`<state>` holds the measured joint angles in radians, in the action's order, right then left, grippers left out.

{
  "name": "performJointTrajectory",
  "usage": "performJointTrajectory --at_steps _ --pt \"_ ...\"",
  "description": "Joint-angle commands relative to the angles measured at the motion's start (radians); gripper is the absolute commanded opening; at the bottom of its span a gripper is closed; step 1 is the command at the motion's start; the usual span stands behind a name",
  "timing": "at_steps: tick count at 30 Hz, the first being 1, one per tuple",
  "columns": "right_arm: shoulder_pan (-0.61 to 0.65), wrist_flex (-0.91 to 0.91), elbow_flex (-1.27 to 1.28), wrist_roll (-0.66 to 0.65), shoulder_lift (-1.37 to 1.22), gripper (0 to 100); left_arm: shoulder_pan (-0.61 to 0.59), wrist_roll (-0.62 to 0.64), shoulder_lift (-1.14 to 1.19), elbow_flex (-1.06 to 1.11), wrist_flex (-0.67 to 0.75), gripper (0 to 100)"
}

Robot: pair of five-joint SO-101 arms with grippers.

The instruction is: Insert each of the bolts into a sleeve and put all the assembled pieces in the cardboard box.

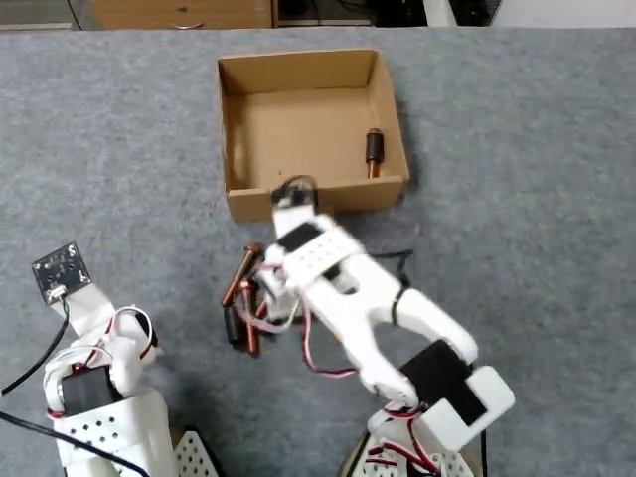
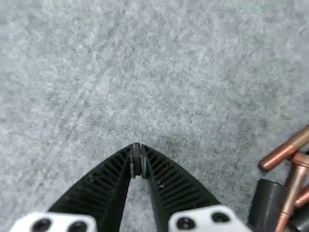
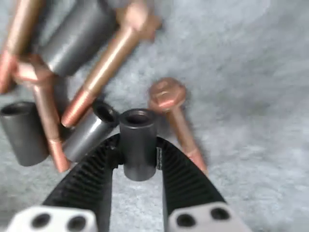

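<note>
We see the right end effector (image 3: pixel 138 149) pinching a short dark-grey metal sleeve (image 3: pixel 138 126) between its black ribbed fingers (image 3: pixel 91 179). The sleeve stands upright, its open bore facing the wrist camera. We cannot tell whether its base touches the grey felt-covered table (image 1: pixel 517 199). Just beside the held sleeve lie several copper-coloured hex-head bolts (image 3: pixel 104 72) and three loose dark sleeves (image 3: pixel 19 133), tumbled together and partly crossing one another.

From above, this pile (image 1: pixel 243 298) sits at about 7 o'clock from the table's centre, just at 6 o'clock of the open brown cardboard box (image 1: pixel 231 129). The right arm (image 1: pixel 368 298) stretches from its base at 5 o'clock over the pile.

The box stands at 12 o'clock on the table. Inside it, against its 3 o'clock wall, lies one assembled piece (image 1: pixel 375 152), a copper bolt seated in a dark sleeve.

The left arm (image 1: pixel 94 378) is folded at 7 o'clock. The left end effector (image 2: pixel 137 159) is pressed together with nothing between its tips, above bare table, with the pile near it.
</note>
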<state>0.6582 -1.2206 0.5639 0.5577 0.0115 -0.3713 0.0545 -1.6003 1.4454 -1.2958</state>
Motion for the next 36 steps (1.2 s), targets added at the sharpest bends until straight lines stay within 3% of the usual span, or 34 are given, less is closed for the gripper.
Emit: performJointTrajectory --at_steps 1,5,10,17,25,29,36 --pt "-0.093 -0.109 -0.143 -0.054 0.087 0.2 -0.005 0.005 -0.001 -0.114 -0.025 2" --pt "-0.139 -0.216 -0.271 -0.069 0.154 0.2 -0.005 0.005 0.001 -0.14 -0.023 2" --pt "-0.2 -0.345 -0.427 -0.069 0.262 0.2 0.092 0.009 0.001 -0.175 -0.023 2" --pt "-0.446 -0.463 -0.596 -0.097 0.486 0.2 0.221 0.012 0.068 -0.322 -0.005 2" --pt "-0.734 -0.465 -0.435 -0.13 0.791 0.2 0.47 0.133 0.538 -0.634 0.006 2" --pt "-0.792 -0.462 -0.344 -0.147 0.958 0.2 0.522 0.149 0.773 -0.776 0.006 2" --pt "-0.809 -0.379 -0.16 -0.336 1.187 0.2 0.621 0.135 1.078 -0.985 -0.087 2"
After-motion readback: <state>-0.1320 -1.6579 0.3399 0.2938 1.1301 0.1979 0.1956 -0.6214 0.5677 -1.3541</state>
